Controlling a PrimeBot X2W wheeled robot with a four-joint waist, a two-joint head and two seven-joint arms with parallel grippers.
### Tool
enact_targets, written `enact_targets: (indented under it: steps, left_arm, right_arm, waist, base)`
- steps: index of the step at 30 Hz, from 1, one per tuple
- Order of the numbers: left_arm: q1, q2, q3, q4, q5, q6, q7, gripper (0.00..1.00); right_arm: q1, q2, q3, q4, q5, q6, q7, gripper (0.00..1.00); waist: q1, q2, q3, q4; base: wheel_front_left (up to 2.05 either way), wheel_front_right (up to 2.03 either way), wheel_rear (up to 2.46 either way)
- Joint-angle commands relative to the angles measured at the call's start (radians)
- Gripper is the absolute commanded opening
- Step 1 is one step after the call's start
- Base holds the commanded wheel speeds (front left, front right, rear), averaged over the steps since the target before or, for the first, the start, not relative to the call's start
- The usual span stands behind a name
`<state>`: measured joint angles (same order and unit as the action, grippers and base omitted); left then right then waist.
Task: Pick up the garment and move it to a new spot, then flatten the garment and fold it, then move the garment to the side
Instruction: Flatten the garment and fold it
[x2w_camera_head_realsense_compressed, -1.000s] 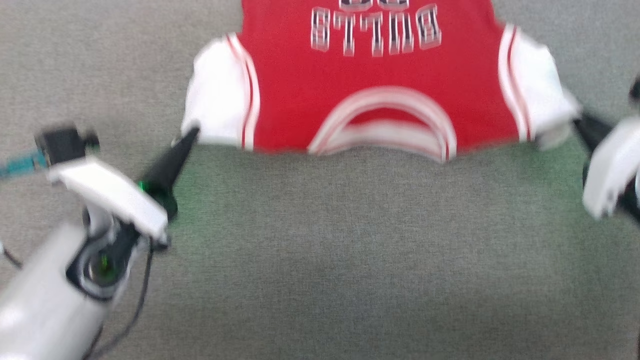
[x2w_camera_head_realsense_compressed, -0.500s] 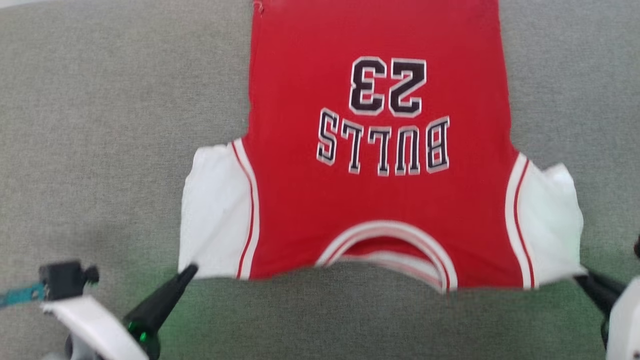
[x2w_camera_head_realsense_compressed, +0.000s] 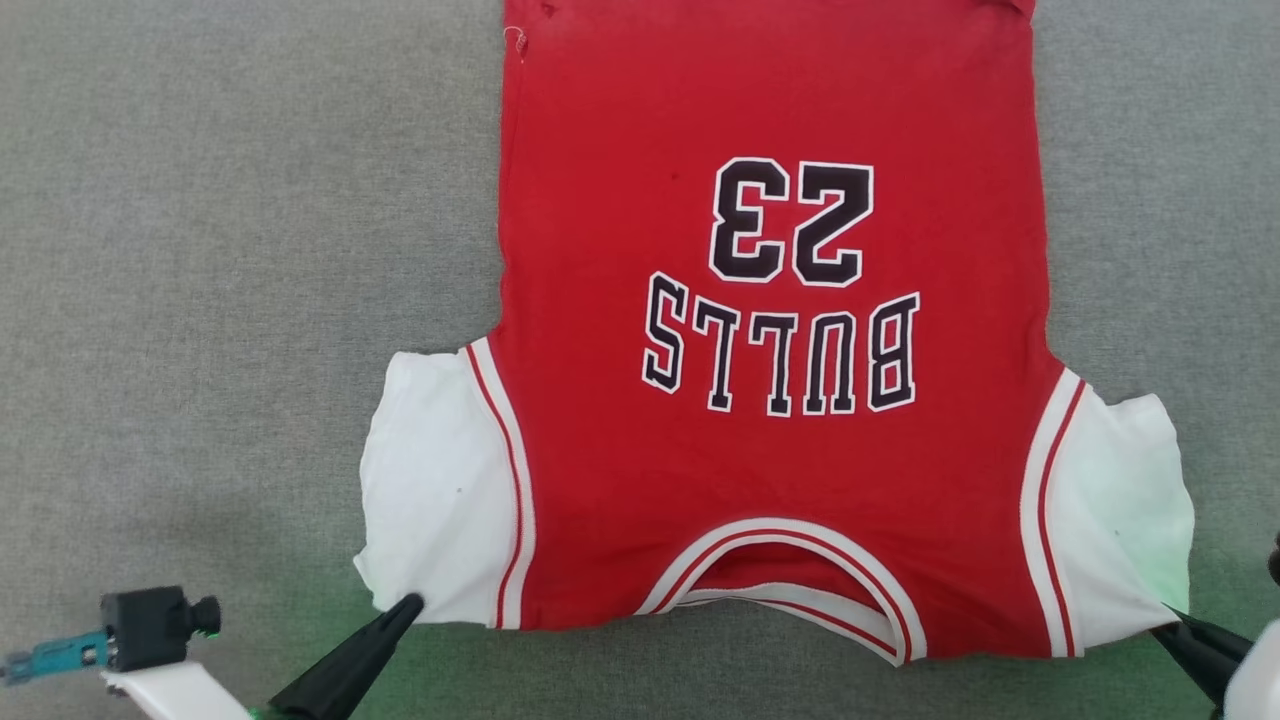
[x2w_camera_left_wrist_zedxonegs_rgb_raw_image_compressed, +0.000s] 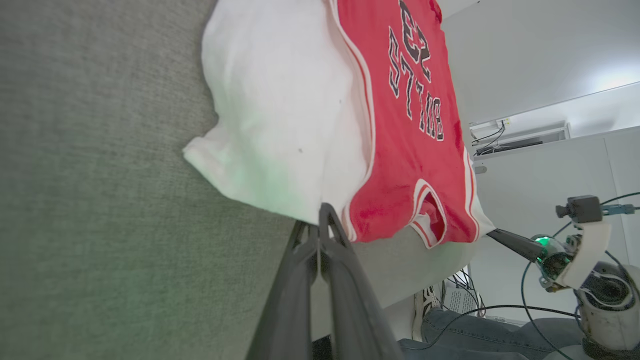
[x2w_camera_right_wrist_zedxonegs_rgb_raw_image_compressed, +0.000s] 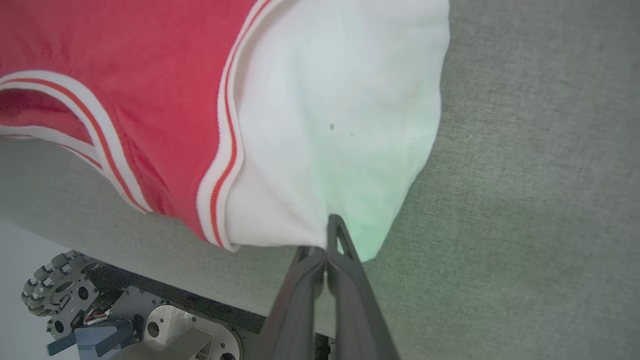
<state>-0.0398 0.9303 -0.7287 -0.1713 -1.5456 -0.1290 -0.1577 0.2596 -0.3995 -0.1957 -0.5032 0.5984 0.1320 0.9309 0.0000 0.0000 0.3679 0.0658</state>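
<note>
Head view: grey fabric tabletop (x2w_camera_head_realsense_compressed: 250, 250) carries red jersey (x2w_camera_head_realsense_compressed: 770, 480) spread flat, print up, collar toward robot. Left gripper (x2w_camera_head_realsense_compressed: 408, 603) and right gripper (x2w_camera_head_realsense_compressed: 1162, 628) have fingers together, each pinching a white sleeve corner. Omni wheel (x2w_camera_right_wrist_zedxonegs_rgb_raw_image_compressed: 55, 295) sits below table edge.

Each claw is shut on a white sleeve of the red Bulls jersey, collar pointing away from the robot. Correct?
No: the head view shows the jersey with its collar nearest the robot. The left claw and right claw are each shut on a white sleeve.
</note>
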Motion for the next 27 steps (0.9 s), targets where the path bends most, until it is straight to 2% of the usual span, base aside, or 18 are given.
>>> enact_targets:
  steps: [1,4,5,7,8,13,18,22,25,26,27]
  left_arm:
    - [-0.025,-0.018,-0.006,0.008,0.012,-0.002,0.012,0.0]
    - [-0.052,-0.038,-0.016,0.025,0.028,-0.002,0.027,0.0]
    - [-0.059,-0.046,-0.017,0.03,0.031,-0.002,0.027,0.0]
    - [-0.066,-0.055,-0.021,0.035,0.036,-0.002,0.033,0.0]
    - [-0.071,-0.06,-0.023,0.036,0.036,-0.002,0.033,0.0]
    - [-0.085,-0.072,-0.031,0.026,0.049,-0.002,0.03,0.0]
    - [-0.105,-0.079,-0.034,0.006,0.069,-0.002,0.031,0.0]
    - [-0.143,-0.095,-0.042,-0.016,0.099,-0.002,0.044,0.0]
    - [-0.177,-0.105,-0.047,-0.036,0.112,-0.002,0.051,0.0]
    - [-0.196,-0.114,-0.055,-0.048,0.123,-0.002,0.058,0.0]
    - [-0.205,-0.121,-0.057,-0.052,0.123,-0.002,0.059,0.0]
  right_arm:
    - [-0.023,-0.01,0.02,0.026,-0.01,-0.002,0.006,0.0]
    - [-0.045,-0.022,0.051,0.058,-0.023,-0.002,0.001,0.0]
    - [-0.057,-0.021,0.053,0.065,-0.028,-0.002,-0.01,0.33]
    - [-0.062,-0.027,0.051,0.074,-0.032,-0.002,-0.018,0.84]
    - [-0.064,-0.028,0.045,0.071,-0.032,-0.002,-0.017,1.0]
    - [-0.128,-0.04,-0.067,0.011,-0.039,-0.002,0.014,1.0]
    - [-0.294,-0.077,-0.12,0.007,-0.03,-0.002,0.071,1.0]
    - [-0.564,-0.113,-0.089,0.127,-0.064,-0.002,0.098,1.0]
    - [-0.777,-0.13,-0.02,0.28,-0.126,-0.002,0.109,1.0]
    - [-0.9,-0.131,0.026,0.385,-0.175,-0.002,0.116,1.0]
    - [-0.957,-0.131,0.048,0.436,-0.2,-0.002,0.121,1.0]
  waist:
    - [0.0,0.0,0.005,0.003]
    - [0.0,0.0,0.015,0.01]
    - [0.0,0.0,0.016,0.012]
    - [0.0,0.0,0.02,0.018]
    - [0.0,0.0,0.021,0.021]
    - [0.0,0.0,0.032,0.042]
    - [0.0,0.0,0.057,0.066]
    - [0.0,0.0,0.103,0.106]
    - [0.0,0.0,0.146,0.142]
    - [0.0,0.0,0.173,0.168]
    - [0.0,0.0,0.185,0.181]
  base:
    - [0.0,0.0,0.0]
    - [0.0,0.0,0.0]
    - [0.0,0.0,0.0]
    - [0.0,0.0,0.0]
    - [0.0,0.0,0.0]
    - [0.0,0.0,0.0]
    - [0.0,0.0,0.0]
    - [0.0,0.0,0.0]
    - [0.0,0.0,0.0]
    - [0.0,0.0,0.0]
    - [0.0,0.0,0.0]
